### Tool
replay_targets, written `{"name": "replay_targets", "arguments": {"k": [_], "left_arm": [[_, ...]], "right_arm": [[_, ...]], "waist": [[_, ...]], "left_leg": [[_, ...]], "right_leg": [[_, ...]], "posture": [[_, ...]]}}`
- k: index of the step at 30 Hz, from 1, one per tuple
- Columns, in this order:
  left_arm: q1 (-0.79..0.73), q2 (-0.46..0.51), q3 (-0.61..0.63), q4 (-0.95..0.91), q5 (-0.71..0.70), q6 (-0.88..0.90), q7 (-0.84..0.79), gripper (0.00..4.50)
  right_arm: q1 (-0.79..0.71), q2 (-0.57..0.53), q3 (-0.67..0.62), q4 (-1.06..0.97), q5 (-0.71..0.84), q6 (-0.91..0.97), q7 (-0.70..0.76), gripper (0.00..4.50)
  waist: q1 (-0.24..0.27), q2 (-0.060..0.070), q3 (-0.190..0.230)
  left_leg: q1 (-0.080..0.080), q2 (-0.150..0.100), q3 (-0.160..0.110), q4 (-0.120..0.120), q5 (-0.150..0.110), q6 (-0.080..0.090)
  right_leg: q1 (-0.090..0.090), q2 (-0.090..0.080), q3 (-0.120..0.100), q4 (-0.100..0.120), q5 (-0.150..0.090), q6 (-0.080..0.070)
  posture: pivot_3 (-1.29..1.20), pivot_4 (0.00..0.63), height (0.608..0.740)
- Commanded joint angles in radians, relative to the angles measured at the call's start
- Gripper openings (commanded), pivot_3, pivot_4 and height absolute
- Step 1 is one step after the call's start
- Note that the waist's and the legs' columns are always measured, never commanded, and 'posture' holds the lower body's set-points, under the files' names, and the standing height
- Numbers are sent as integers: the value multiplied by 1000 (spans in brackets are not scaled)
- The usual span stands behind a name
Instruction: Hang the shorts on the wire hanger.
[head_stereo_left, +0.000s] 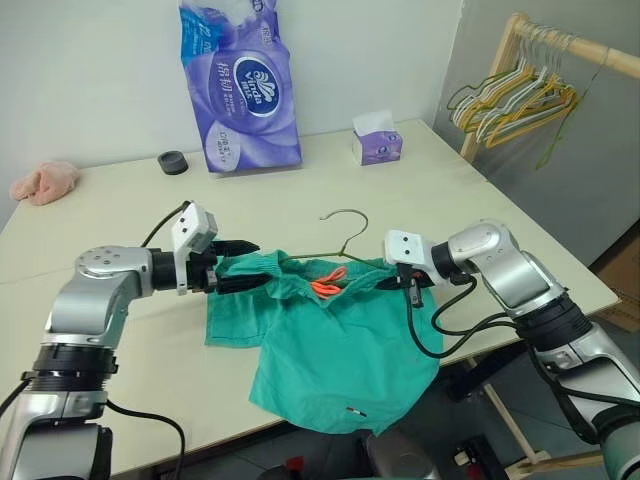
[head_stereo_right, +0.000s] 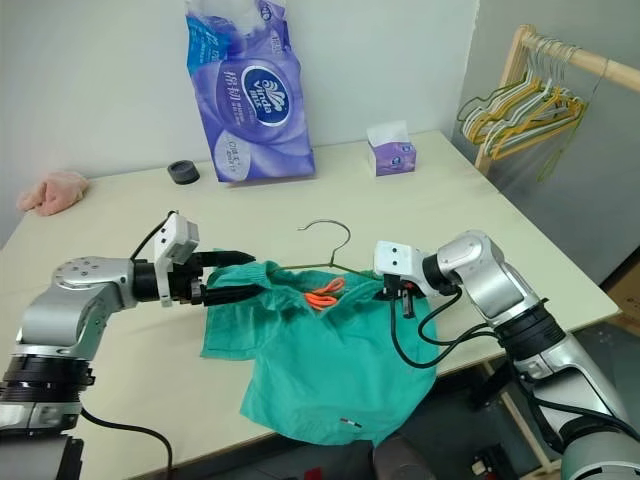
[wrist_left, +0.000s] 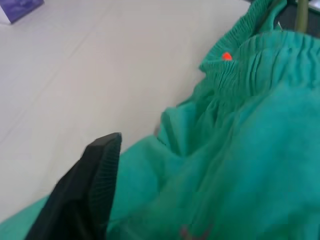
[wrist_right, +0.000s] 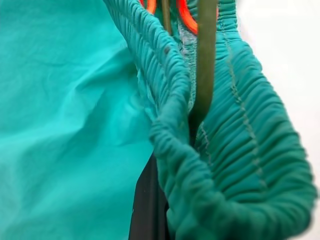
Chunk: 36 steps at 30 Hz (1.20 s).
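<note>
- Left eye view: the shorts (head_stereo_left: 335, 350) lie on the counter (head_stereo_left: 120, 230), their lower part hanging over its near edge.
- The wire hanger (head_stereo_left: 345, 235) is threaded into the waistband, hook sticking out toward twelve o'clock.
- Left pincer (head_stereo_left: 243, 265), fingers apart, sits at the waistband's nine o'clock end.
- Right pincer (head_stereo_left: 392, 281), at the three o'clock end, is clamped together on the waistband and the hanger wire.

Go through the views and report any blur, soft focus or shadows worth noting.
Left eye view: evenly lit, sharp; the shorts cast only a soft shadow on the table. Left wrist view: soft throughout, the black finger and nearby fabric blurred by closeness. Right wrist view: waistband ribbing is fairly crisp, the wire hanger slightly soft, the background washed out bright.
</note>
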Motion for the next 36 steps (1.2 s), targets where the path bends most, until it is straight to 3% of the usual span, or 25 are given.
{"name": "replay_targets", "arguments": {"k": [1,7,21,25,34,36], "left_arm": [[-33,35,-9,-4,5,-37,-60,3867],[-38,57,-28,-15,36,-91,-91,3867],[-81,-24,-90,123,164,-356,-60,3867],[-103,-53,-99,152,163,-368,-54,3036],[-104,-60,-91,158,157,-320,-53,263],[-107,-69,-82,173,162,-329,-29,22]], "right_arm": [[-14,-13,-46,-44,43,36,22,0],[-17,-49,-56,-52,94,100,77,0],[-5,-137,-46,-140,161,186,155,0],[-4,-146,-44,-146,168,190,155,0],[15,-174,-49,-164,182,228,162,0],[26,-189,-53,-167,186,239,165,0]], "waist": [[-2,0,0],[-3,0,0],[-15,0,0],[-21,0,0],[-27,0,0],[-27,0,0]], "left_leg": [[0,0,0,0,0,0],[0,0,0,0,0,0],[0,0,0,0,0,0],[0,0,0,0,0,0],[-1,0,0,-1,0,0],[-1,0,0,-1,0,0]], "right_leg": [[0,0,0,0,0,0],[0,0,0,0,0,0],[0,-1,0,-1,0,0],[0,-1,0,-1,0,0],[0,-1,0,-1,0,0],[0,-1,0,-1,0,0]], "posture": [[-342,25,740],[-343,29,740],[-363,31,740],[-369,30,740],[-370,29,740],[-370,26,740]]}}
